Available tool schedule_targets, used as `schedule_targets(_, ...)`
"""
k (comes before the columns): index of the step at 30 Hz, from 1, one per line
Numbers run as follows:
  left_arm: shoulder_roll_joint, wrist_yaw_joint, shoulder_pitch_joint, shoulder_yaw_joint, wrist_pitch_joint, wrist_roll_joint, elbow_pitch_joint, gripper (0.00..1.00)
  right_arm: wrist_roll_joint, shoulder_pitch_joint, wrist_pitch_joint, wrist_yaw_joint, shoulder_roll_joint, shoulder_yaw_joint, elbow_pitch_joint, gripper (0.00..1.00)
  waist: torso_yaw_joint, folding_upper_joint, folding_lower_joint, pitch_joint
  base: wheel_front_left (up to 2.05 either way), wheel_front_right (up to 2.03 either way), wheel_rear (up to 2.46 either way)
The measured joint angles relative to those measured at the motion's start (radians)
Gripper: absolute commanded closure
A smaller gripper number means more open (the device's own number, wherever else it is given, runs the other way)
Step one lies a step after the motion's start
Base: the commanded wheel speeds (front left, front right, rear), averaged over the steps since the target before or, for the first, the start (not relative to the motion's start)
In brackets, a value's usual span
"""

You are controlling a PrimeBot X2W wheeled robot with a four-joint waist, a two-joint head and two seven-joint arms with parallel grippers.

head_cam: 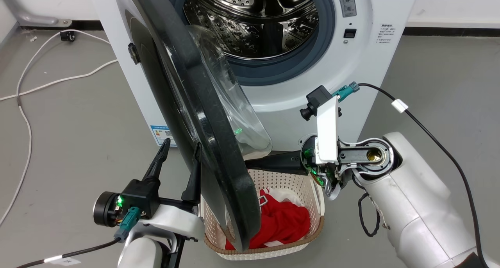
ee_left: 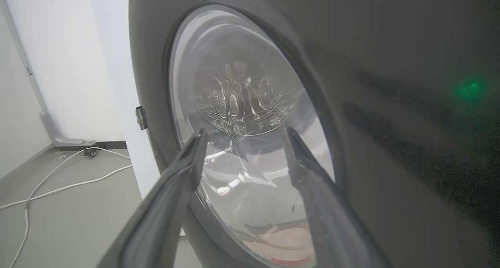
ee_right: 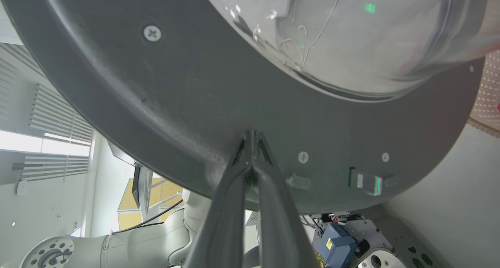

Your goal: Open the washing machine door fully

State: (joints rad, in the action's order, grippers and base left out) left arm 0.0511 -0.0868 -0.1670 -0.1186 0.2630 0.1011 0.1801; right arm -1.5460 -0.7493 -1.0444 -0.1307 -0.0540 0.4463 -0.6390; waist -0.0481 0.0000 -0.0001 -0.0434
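The washing machine (head_cam: 297, 92) is a white box with its steel drum (head_cam: 254, 18) exposed. Its black round door (head_cam: 187, 104) stands swung out, nearly edge-on in the head view, the glass bowl (head_cam: 230, 100) facing the machine. My left gripper (head_cam: 180, 150) is open on the door's outer side; in the left wrist view the left gripper (ee_left: 244, 133) points at the glass window (ee_left: 242, 104). My right gripper (head_cam: 254, 163) reaches in from the right under the bowl. In the right wrist view the right gripper (ee_right: 252, 135) is shut, tips against the door's inner rim (ee_right: 195, 96).
A cream laundry basket (head_cam: 312, 225) holding red cloth (head_cam: 281, 219) sits on the floor under the door's lower edge. White cables (head_cam: 23, 104) lie on the grey floor at left. A black cable (head_cam: 429, 135) loops over my right arm.
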Motion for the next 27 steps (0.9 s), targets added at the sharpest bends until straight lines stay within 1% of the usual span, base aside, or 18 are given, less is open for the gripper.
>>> schedule_targets(4, 0.000, 0.000, 0.000, 0.003, 0.000, 0.000, 0.000, 0.00, -0.021, 0.010, 0.053, 0.000, 0.000, 0.030, 0.011, 1.00, 0.003, 0.0000, 0.0000, -0.003, 0.00, 0.00, 0.00)
schedule_targets(7, 0.000, 0.000, 0.000, 0.007, 0.000, 0.000, 0.001, 0.00, -0.016, 0.021, 0.138, 0.000, 0.001, 0.022, 0.026, 1.00, 0.004, 0.0000, 0.0000, -0.001, 0.00, 0.00, 0.00)
schedule_targets(10, 0.000, 0.003, 0.001, 0.013, 0.000, 0.000, 0.002, 0.00, -0.016, 0.058, 0.280, 0.000, 0.003, -0.029, 0.032, 1.00, 0.007, 0.0000, 0.0000, 0.004, 0.00, 0.00, 0.00)
schedule_targets(13, 0.000, 0.004, 0.009, 0.021, 0.000, 0.002, 0.002, 0.00, -0.013, 0.103, 0.449, 0.000, 0.003, -0.105, 0.028, 1.00, 0.013, 0.0000, 0.0000, 0.010, 0.00, 0.00, 0.00)
schedule_targets(15, 0.000, 0.008, 0.016, 0.025, 0.000, 0.006, 0.003, 0.00, -0.019, 0.135, 0.539, 0.000, 0.002, -0.156, 0.033, 1.00, 0.017, 0.0000, 0.0000, 0.013, 0.00, 0.00, 0.00)
schedule_targets(19, 0.000, 0.009, 0.021, 0.038, 0.000, 0.007, 0.004, 0.00, -0.056, 0.232, 0.677, 0.000, 0.001, -0.254, 0.063, 1.00, 0.030, 0.0000, 0.0000, 0.019, 0.00, 0.00, 0.00)
schedule_targets(23, 0.000, 0.009, 0.029, 0.055, 0.000, 0.006, 0.008, 0.00, -0.062, 0.345, 0.784, 0.000, -0.015, -0.326, 0.122, 1.00, 0.042, 0.0000, 0.0001, 0.024, 0.00, 0.00, 0.00)
schedule_targets(24, 0.000, 0.009, 0.031, 0.059, 0.000, 0.006, 0.009, 0.00, -0.068, 0.379, 0.816, 0.000, -0.015, -0.349, 0.143, 0.83, 0.044, 0.0000, 0.0000, 0.026, 0.00, 0.00, 0.00)
schedule_targets(25, 0.000, 0.009, 0.034, 0.062, 0.000, 0.006, 0.010, 0.00, -0.077, 0.411, 0.841, 0.000, -0.015, -0.369, 0.165, 0.24, 0.045, 0.0000, 0.0000, 0.029, 0.00, 0.00, 0.00)
schedule_targets(26, 0.000, 0.011, 0.038, 0.066, 0.000, 0.005, 0.011, 0.00, -0.078, 0.443, 0.866, 0.000, -0.015, -0.383, 0.189, 0.00, 0.048, 0.0000, 0.0001, 0.031, 0.00, 0.00, 0.00)
schedule_targets(27, 0.000, 0.011, 0.039, 0.068, 0.000, 0.004, 0.011, 0.00, -0.078, 0.474, 0.894, 0.000, -0.014, -0.396, 0.209, 0.00, 0.050, 0.0000, 0.0000, 0.033, 0.00, 0.00, 0.00)
